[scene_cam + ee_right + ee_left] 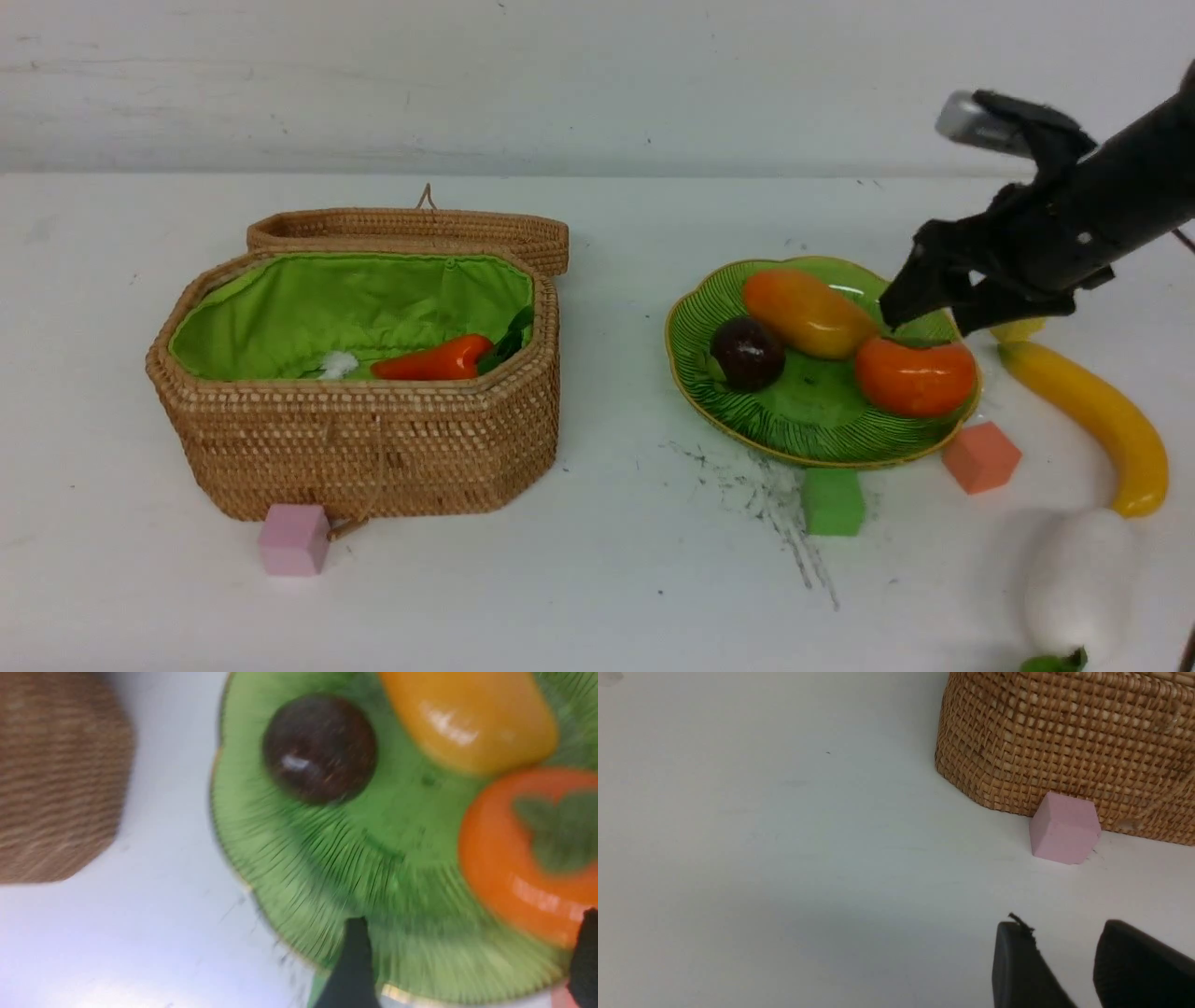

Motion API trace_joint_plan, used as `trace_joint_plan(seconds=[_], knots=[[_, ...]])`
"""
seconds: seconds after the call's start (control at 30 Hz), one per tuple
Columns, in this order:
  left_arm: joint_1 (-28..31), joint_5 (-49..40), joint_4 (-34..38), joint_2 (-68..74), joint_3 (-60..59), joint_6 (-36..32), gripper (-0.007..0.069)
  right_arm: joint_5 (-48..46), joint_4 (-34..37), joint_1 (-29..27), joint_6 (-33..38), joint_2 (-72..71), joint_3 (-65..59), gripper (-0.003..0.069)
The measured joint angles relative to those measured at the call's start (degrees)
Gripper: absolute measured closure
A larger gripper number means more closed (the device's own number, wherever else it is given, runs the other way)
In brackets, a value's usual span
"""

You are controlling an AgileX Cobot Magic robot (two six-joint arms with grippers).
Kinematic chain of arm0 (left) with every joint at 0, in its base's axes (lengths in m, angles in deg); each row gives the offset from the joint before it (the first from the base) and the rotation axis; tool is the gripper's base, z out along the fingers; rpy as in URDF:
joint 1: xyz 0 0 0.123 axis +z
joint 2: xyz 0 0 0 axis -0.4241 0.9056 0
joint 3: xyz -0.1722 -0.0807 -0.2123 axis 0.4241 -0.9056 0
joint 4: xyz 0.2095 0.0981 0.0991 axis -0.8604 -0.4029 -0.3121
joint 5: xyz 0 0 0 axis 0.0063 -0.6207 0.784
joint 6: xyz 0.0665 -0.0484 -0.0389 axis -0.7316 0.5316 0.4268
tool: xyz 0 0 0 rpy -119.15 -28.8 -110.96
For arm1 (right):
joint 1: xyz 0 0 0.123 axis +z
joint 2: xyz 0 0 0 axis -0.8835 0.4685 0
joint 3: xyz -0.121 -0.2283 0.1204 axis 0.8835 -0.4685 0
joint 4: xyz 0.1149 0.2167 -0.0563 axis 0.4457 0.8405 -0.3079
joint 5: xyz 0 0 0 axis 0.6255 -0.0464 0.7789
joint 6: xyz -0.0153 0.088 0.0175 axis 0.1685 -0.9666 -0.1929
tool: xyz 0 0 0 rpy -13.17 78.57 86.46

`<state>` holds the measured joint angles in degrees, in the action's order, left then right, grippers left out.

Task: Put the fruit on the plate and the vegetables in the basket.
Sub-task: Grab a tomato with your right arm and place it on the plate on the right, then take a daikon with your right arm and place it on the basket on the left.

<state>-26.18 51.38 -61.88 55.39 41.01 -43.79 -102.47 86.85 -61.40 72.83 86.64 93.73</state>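
The green plate point(810, 415) holds the mango point(808, 313), the mangosteen point(747, 353) and the persimmon point(913, 375). To the right of the plate, the banana point(1092, 411) lies on the table. The white vegetable point(1078, 583) rests near the front right edge. Inside the wicker basket point(373, 439) lies the red-orange vegetable point(434, 359). My right gripper point(934, 313) hangs open and empty just above the plate's far right side. In the right wrist view its gripper point(474, 917) spans the plate point(289, 868) beside the persimmon point(509, 868). My left gripper point(1062, 926) is open over bare table near the basket point(1064, 732).
The basket's lid point(411, 229) lies folded back behind it. A pink cube point(294, 539) touches the basket's front wall. A green cube point(833, 501) and a salmon cube point(980, 456) sit at the plate's front edge. Dark scuff marks streak the table near the green cube.
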Motion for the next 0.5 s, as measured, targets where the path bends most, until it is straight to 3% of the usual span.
trace_joint_plan(seconds=[0.2,0.5], knots=[[0.00,0.00,0.00,0.00,0.00,0.00,0.0386,-4.48,-3.94,-2.67,-11.60,-11.93,-2.05,0.0123],[0.00,0.00,0.00,0.00,0.00,0.00,0.0386,0.96,-11.82,-2.60,-23.48,-25.54,-26.48,0.0124]])
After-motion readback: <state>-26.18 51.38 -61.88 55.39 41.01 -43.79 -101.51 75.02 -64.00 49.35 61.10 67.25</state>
